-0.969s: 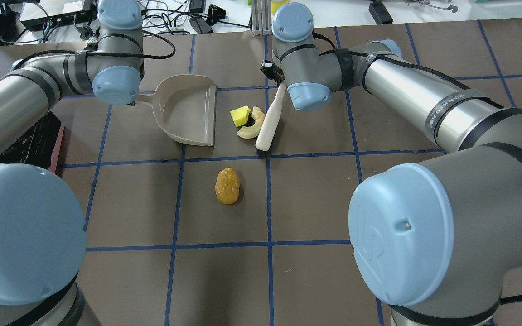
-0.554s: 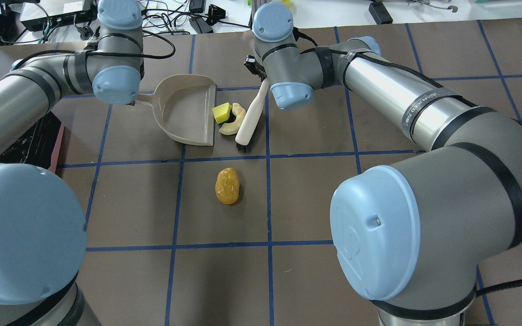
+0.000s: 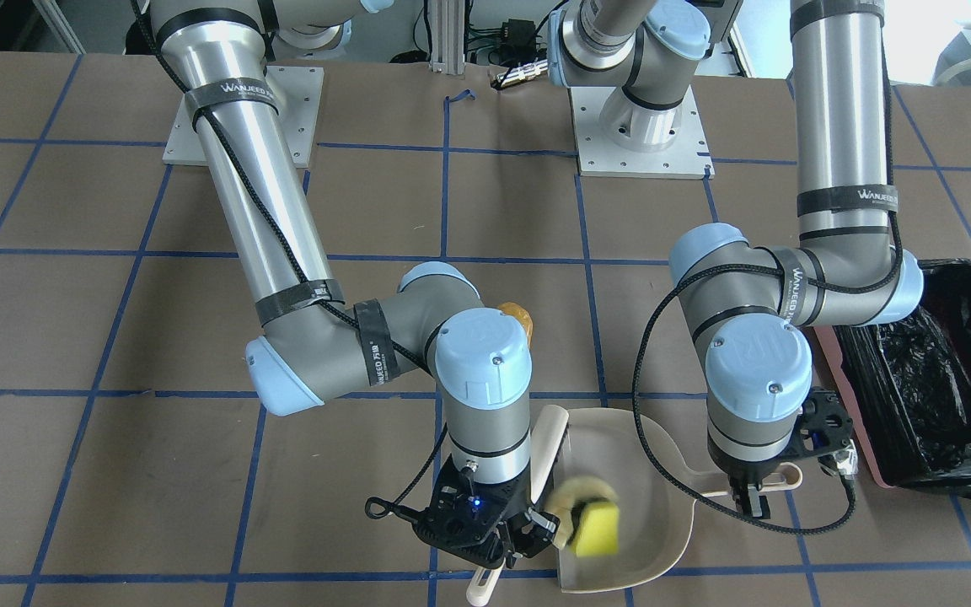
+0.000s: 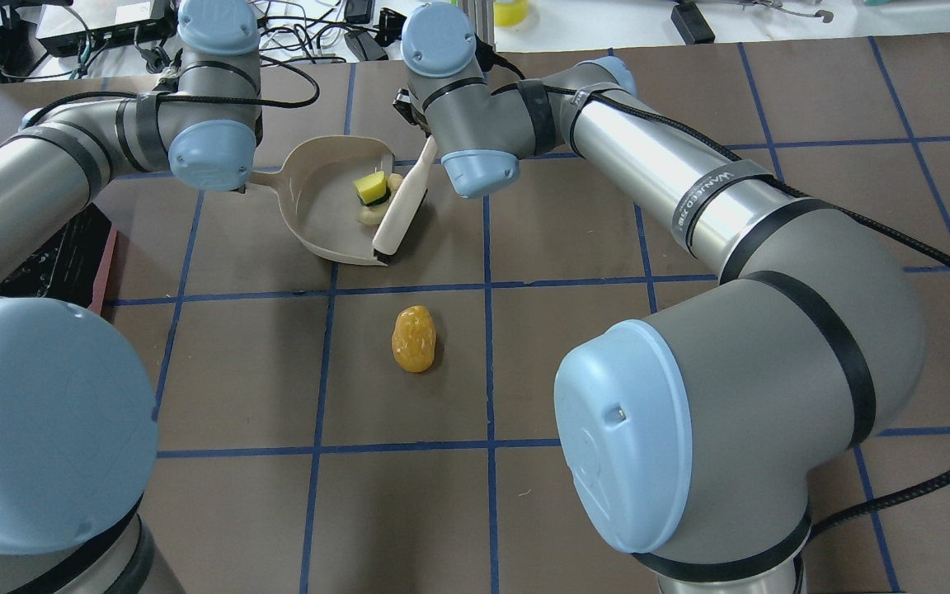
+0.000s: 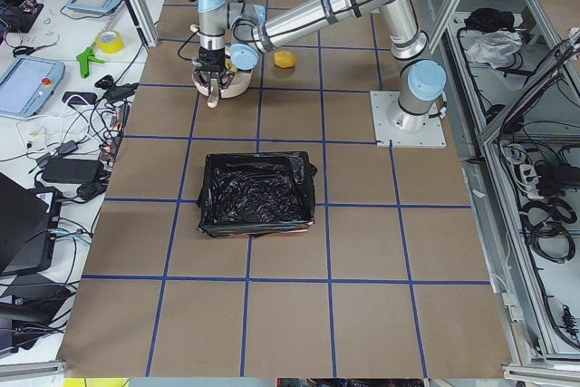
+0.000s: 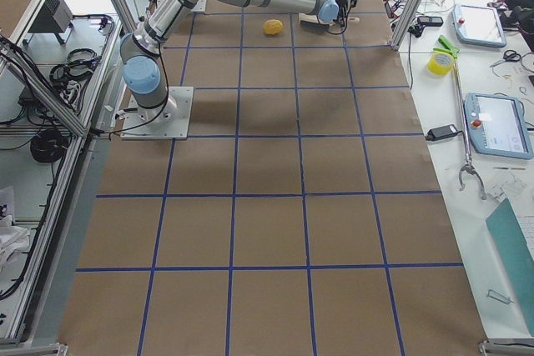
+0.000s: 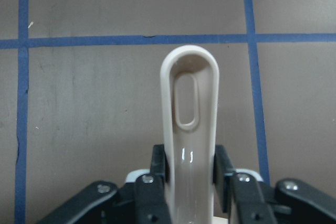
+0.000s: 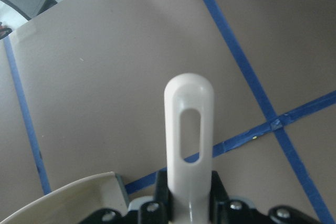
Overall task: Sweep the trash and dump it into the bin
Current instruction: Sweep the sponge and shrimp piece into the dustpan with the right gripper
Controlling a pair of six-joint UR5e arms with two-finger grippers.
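Overhead view, far left edge: bin [image 4: 104,272] w/ black liner, well apart from the action. Next along, L gripper [image 7: 190,166]: wrist cam shows jaws narrow, clamped on the handle of the dustpan [image 4: 318,206]. Pan mouth opens toward frame right. Inside it, upper centre-left, yellow wedge [image 4: 372,188] and cream crescent [image 4: 369,217] sit touching, just inside the lip. Brush [image 4: 401,206] lies along that lip, bristles [image 4: 384,258] at its lower corner; R gripper [image 8: 189,187] jaws narrow on the brush handle. Two of three in, I reckon.

The one that matters now: golden-brown lump [image 4: 414,338], centre frame, below the pan mouth and a bit right, well apart from the bristles. Long axis runs up-down in frame. R arm [image 4: 648,173] w/ brush is nearer. Next pass prob needs the brush round its lower side, pushing up toward the pan. Only tape lines [image 4: 489,371] around it, so room on all sides.
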